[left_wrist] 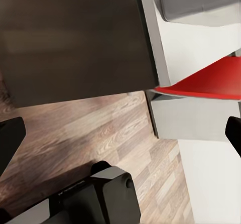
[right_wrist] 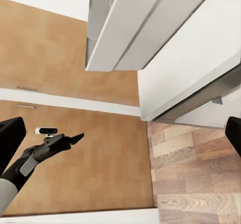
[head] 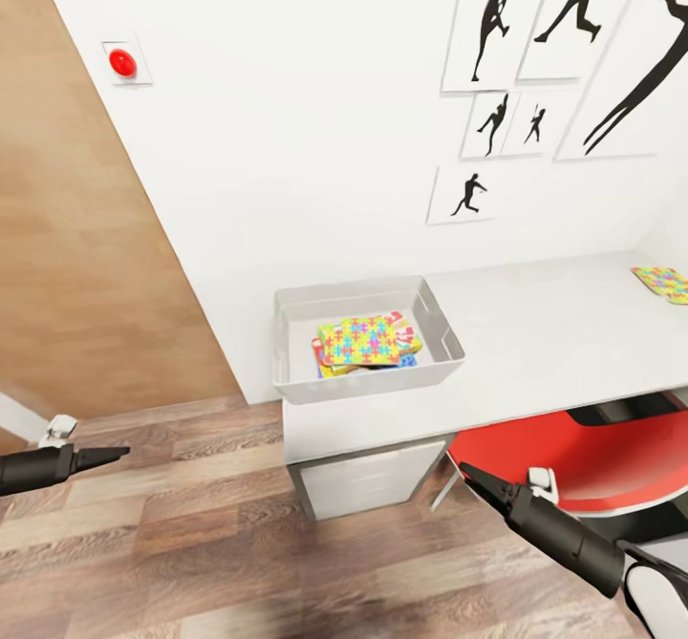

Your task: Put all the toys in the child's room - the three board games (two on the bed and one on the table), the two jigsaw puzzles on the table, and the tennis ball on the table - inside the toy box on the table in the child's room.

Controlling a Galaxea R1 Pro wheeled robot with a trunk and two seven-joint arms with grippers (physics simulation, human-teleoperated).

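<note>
The light grey toy box [head: 368,386] stands on the left end of the pale table [head: 554,343]. Inside it a jigsaw puzzle [head: 361,341] lies on top, and the edges of board games [head: 405,330] peek out from under it. A second jigsaw puzzle [head: 662,283] lies at the table's far right edge. My left gripper [head: 115,452] hovers low over the floor, left of the table, open and empty. My right gripper [head: 473,477] hangs in front of the red chair, below the table edge, also open and empty. The tennis ball and the bed are out of view.
A red chair [head: 564,457] is tucked under the table beside the white drawer unit [head: 368,481]. Brown wardrobe doors [head: 86,266] run along the left. Wood-plank floor [head: 239,543] spreads in front. Black silhouette prints [head: 564,56] hang on the white wall.
</note>
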